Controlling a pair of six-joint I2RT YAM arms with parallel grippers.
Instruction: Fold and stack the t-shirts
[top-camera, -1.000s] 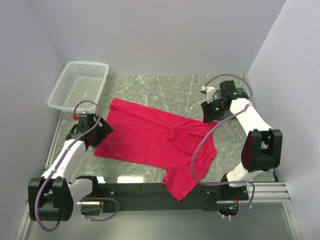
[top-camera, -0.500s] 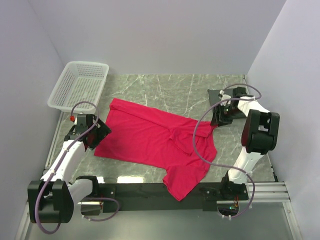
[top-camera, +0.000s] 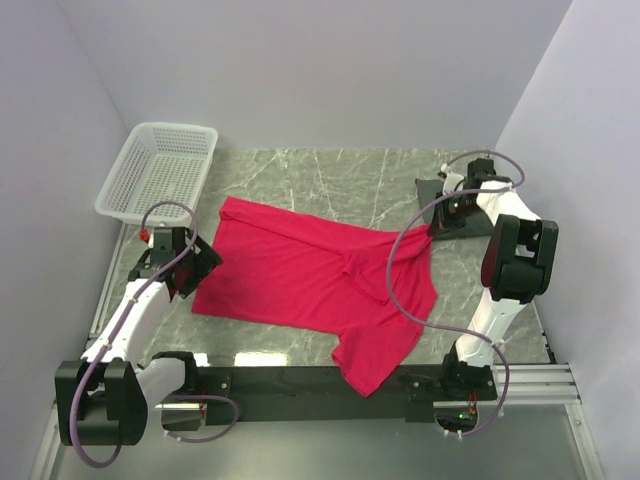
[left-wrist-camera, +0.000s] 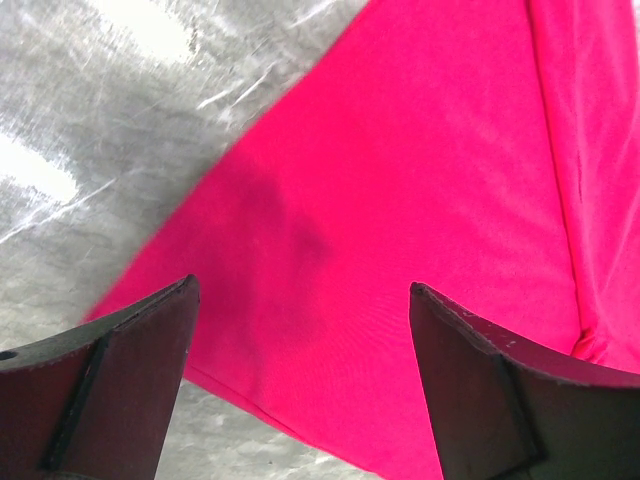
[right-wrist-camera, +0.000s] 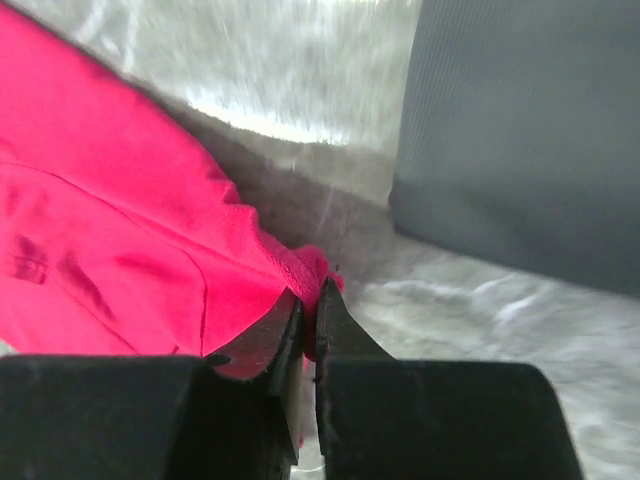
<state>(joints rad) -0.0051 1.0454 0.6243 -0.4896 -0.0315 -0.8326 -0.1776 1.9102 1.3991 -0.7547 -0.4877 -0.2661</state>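
One crimson t-shirt (top-camera: 310, 280) lies spread over the middle of the marble table, one sleeve hanging toward the near edge. My left gripper (top-camera: 188, 270) hovers open over the shirt's left edge; in the left wrist view red fabric (left-wrist-camera: 400, 200) fills the gap between the wide-apart fingers (left-wrist-camera: 120, 370) without touching them. My right gripper (top-camera: 437, 233) sits at the shirt's right corner. Its jaws are shut on a pinch of the red fabric (right-wrist-camera: 150, 250), which pokes out above my right gripper (right-wrist-camera: 312, 300).
A white mesh basket (top-camera: 160, 170) stands at the back left, beyond the left arm. Grey walls close in the table on three sides; the right wall (right-wrist-camera: 520, 140) is close to the right gripper. A black rail (top-camera: 300, 380) runs along the near edge.
The right gripper has moved back and right to the shirt's right corner and closed on the fabric there. The shirt's lower right part has shifted slightly. The left arm stayed still.
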